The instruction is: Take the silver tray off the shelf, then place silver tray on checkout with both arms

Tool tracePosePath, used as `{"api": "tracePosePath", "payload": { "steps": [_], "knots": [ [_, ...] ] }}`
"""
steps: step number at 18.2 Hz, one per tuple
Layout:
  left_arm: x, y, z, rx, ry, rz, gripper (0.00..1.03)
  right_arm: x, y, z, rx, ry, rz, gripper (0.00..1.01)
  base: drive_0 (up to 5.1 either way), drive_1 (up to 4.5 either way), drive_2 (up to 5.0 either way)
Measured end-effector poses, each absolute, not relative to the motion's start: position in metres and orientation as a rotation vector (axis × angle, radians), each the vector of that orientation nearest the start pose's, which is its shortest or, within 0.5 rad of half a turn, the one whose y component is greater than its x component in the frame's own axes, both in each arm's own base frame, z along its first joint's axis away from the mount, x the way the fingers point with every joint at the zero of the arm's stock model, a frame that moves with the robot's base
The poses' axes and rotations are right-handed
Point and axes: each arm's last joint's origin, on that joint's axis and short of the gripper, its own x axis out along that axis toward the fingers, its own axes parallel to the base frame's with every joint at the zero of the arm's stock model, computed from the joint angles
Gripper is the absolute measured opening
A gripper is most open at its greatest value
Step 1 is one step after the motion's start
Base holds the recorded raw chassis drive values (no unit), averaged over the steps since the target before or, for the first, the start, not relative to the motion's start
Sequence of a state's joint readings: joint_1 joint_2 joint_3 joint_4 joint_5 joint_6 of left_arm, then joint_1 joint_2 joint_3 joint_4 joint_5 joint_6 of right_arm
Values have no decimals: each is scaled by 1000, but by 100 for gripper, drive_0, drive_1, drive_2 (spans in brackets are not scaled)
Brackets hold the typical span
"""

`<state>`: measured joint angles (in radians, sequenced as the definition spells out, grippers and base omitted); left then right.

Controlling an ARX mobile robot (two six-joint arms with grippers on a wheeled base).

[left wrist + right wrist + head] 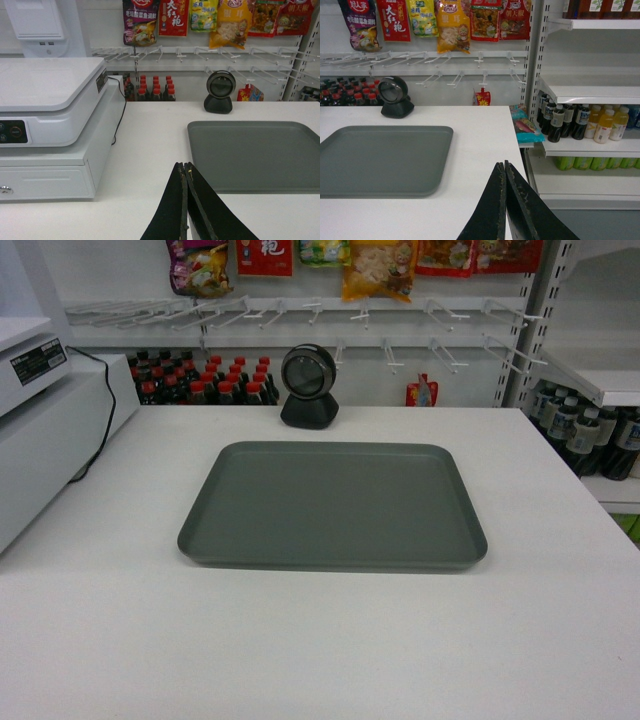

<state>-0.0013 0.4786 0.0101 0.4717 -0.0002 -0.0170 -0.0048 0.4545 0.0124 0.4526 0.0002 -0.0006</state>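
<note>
Plain grey-green silver tray (333, 502), low-rimmed

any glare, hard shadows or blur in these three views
Head view: even light, only a thin soft shadow under the silver tray on the checkout; the edges look slightly soft. Left wrist view: the left gripper is sharp, with no glare on the tray. Right wrist view: the right gripper is sharp, while the distant bottles look a little soft.
</note>
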Motion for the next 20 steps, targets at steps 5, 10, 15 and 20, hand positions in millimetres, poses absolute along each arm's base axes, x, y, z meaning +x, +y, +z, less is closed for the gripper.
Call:
{"api": "tracePosePath", "payload": {
  "steps": [5, 10, 15, 20],
  "knots": [
    [119, 0, 170, -17, -11, -1, 1, 118, -1, 171, -1, -14, -5, 2, 0, 0, 0],
    [113, 0, 170, -17, -12, -1, 1, 112, -1, 171, -1, -14, -5, 2, 0, 0, 0],
    [108, 0, 169, -17, -11, -1, 1, 106, -1, 169, -1, 2, -5, 2, 0, 0, 0],
    [98, 0, 167, -17, -3, 1, 1, 97, 0, 166, 0, 2, -5, 2, 0, 0, 0]
  ]
}}
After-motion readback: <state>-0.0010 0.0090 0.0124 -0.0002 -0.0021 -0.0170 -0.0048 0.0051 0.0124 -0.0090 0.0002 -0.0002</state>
